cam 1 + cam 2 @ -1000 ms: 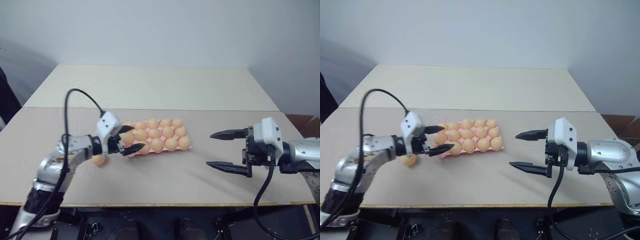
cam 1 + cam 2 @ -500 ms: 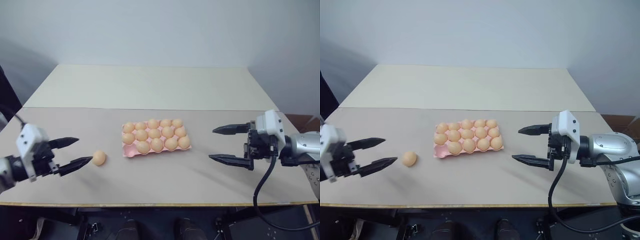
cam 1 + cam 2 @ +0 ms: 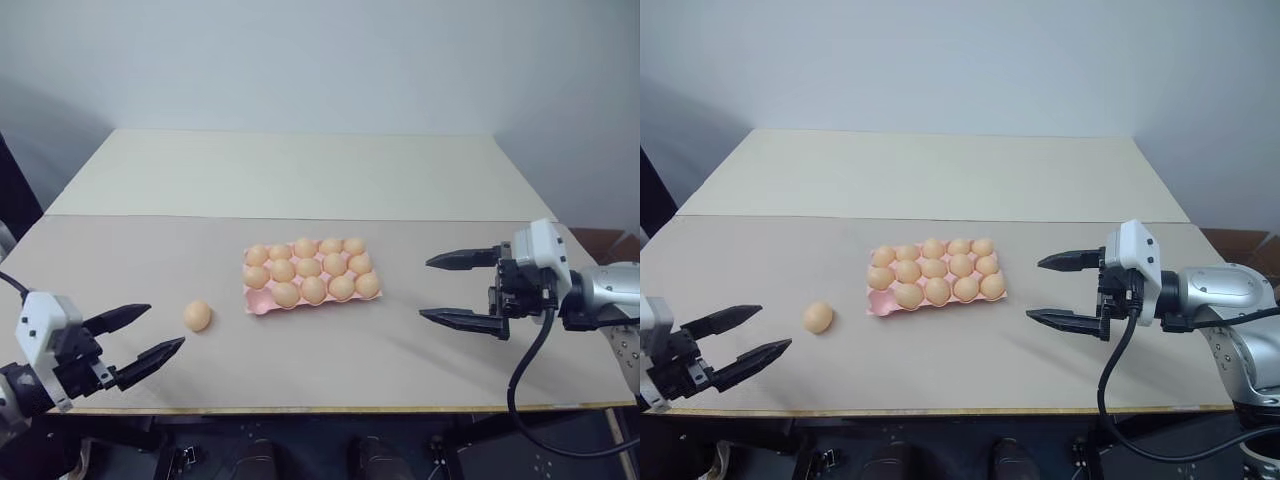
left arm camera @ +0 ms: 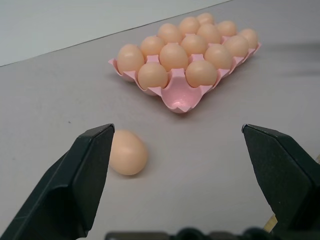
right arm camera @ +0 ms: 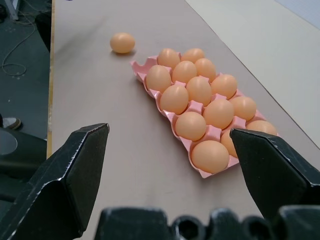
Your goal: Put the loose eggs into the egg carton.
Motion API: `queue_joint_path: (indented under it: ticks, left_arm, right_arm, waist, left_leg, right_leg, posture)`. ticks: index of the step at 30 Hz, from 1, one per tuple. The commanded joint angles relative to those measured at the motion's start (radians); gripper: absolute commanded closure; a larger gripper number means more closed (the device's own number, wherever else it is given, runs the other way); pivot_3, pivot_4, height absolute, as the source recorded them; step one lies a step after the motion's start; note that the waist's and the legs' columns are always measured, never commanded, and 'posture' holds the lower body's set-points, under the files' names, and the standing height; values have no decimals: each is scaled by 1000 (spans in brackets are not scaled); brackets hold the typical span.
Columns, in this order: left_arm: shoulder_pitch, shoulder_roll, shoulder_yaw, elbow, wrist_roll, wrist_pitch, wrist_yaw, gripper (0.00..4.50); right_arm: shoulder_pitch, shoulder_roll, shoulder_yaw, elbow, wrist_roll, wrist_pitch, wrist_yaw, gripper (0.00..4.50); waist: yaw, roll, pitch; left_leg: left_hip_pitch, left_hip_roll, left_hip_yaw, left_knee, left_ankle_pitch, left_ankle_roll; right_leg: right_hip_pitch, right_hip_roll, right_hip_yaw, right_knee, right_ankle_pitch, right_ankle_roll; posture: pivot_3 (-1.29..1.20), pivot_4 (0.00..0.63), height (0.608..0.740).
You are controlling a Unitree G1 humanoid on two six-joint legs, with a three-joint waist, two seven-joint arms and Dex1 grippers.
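Egg (image 3: pixel 197 315) lies loose on the table (image 3: pixel 300 360), just left of the pink carton (image 3: pixel 262 301), whose near-left corner cup is empty. Left gripper (image 3: pixel 140 339) and right gripper (image 3: pixel 466 289) both gape, holding nothing. Approach low, straddle the egg, close gently.

Beige table (image 3: pixel 420 360), a paler second tabletop (image 3: pixel 300 175) butted against its far edge. Pink egg carton (image 3: pixel 262 305) sits mid-table, all cups filled save the near-left corner. One loose egg (image 3: pixel 198 316) lies on the bare surface left of it, apart.
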Motion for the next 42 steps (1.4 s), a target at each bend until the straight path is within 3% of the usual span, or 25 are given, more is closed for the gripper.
queue_joint_path:
  ticks: [1,4,9,17,27,40,42]
  left_arm:
    - [-10,22,16,-29,-29,5,20,36]
    - [-26,32,-2,-22,-29,11,37,36]
    - [-191,116,-155,23,2,320,337,36]
    - [-438,29,-343,63,-14,598,561,36]
    - [-529,-58,-394,141,54,705,672,36]
    - [-493,-25,-423,145,105,664,619,4137]
    - [-489,-19,-422,136,111,664,617,4403]
  right_arm:
    - [-6,-5,-25,-23,15,-13,-3,0]
    - [-4,-5,-26,-27,16,-12,-6,0]
    - [6,-5,-31,-37,20,-10,-11,0]
    - [23,-3,-43,-71,36,0,-27,0]
    - [56,-11,-63,-92,51,5,-36,0]
    - [65,-20,-66,-96,63,8,-43,0]
    - [56,-20,-62,-91,64,8,-42,0]
  waist:
    - [1,0,0]
    - [1,0,0]
    - [9,0,0]
    - [1,0,0]
    - [1,0,0]
    - [2,0,0]
    - [2,0,0]
  left_leg:
    - [0,0,0,0,0,0]
    - [0,0,0,0,0,0]
    - [1,0,-1,0,0,0]
    - [0,-1,-1,0,0,0]
    - [1,-1,-2,0,0,0]
    - [1,-1,-2,0,0,0]
    - [1,-1,-2,0,0,0]
  right_leg:
    - [0,0,0,0,0,0]
    - [0,0,0,0,0,0]
    - [1,0,-1,1,0,0]
    - [1,0,0,0,4,6]
    - [2,1,0,1,4,6]
    - [2,0,0,1,4,6]
    - [2,0,0,1,4,5]
  posture:
    - [0,150,740]
    - [0,150,740]
    - [0,150,740]
    - [0,150,740]
    - [0,150,740]
    - [0,150,740]
    - [0,150,740]
